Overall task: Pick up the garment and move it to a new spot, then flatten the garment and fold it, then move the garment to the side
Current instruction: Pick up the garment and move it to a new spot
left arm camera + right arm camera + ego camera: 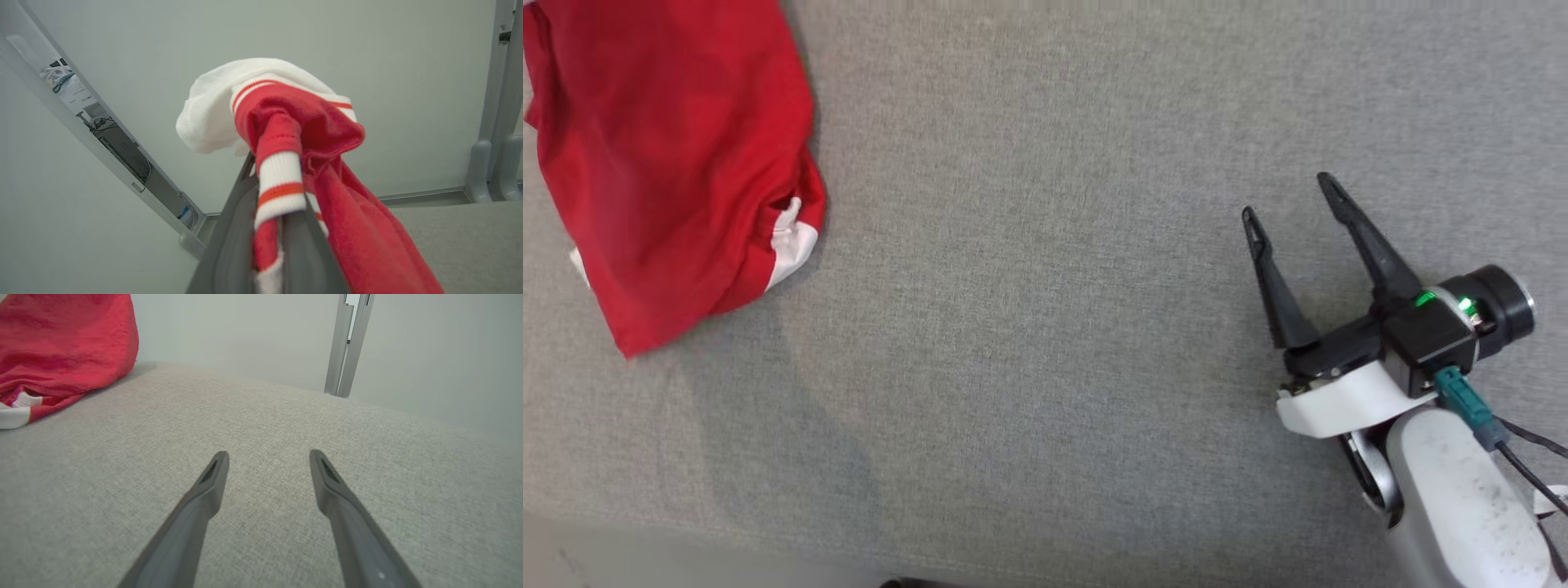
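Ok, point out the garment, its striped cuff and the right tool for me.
garment (pixel 678 163), head view, on its red body.
striped cuff (pixel 280 169), left wrist view, on the white band above the orange stripe.
right tool (pixel 1286 196), head view, midway between its fingertips.

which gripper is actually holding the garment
The left gripper, shut on the red and white garment; the right gripper stands open and empty over the grey surface.
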Controlling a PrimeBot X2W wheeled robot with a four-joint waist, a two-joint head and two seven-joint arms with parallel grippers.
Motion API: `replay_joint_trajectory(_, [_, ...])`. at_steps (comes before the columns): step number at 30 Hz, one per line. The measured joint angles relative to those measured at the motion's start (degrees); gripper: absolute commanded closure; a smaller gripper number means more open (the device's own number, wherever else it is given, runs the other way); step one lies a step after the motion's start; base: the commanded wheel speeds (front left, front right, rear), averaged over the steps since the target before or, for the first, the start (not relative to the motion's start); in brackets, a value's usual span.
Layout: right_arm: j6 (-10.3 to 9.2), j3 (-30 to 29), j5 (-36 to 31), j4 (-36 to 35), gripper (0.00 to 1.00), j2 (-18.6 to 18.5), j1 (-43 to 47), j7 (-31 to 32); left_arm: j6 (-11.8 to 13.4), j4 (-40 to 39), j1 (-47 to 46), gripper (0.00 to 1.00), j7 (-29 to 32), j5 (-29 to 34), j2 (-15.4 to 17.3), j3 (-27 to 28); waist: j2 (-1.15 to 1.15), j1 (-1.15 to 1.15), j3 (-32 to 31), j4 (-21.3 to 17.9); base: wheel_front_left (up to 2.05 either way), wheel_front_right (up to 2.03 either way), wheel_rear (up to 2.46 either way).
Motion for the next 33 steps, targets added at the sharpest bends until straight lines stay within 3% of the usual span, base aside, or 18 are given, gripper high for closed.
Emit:
replay_joint_trajectory(11, [0.01,-0.44,0.59,1.2,0.0,5.6,1.92,0.03,-0.52,-12.91,-1.48,1.0,5.47,-1.52,-1.68,-9.38,0.0,0.0,-9.55,-4.6,0.0,0.0,0.0])
replay_joint_trajectory(21, [0.02,-1.91,1.42,-0.05,0.0,8.06,3.25,0.05,-0.55,-28.49,1.01,1.0,12.63,-11.11,-0.69,-19.27,0.0,-0.01,-15.18,-16.14,0.0,0.0,0.0])
replay_joint_trajectory(29, [0.02,-3.48,5.44,-1.51,0.0,8.16,4.6,0.05,-0.55,-34.32,4.74,1.0,13.73,-15.61,-3.92,-26.08,0.0,-0.01,-17.64,-26.2,0.0,0.0,0.0])
replay_joint_trajectory(33, [0.02,-4.46,6.44,-2.83,0.0,8.15,5.22,0.05,-0.55,-36.52,11.51,1.0,10.95,-17.88,-6.42,-30.23,0.0,-0.01,-18.32,-30.11,0.0,0.0,0.0])
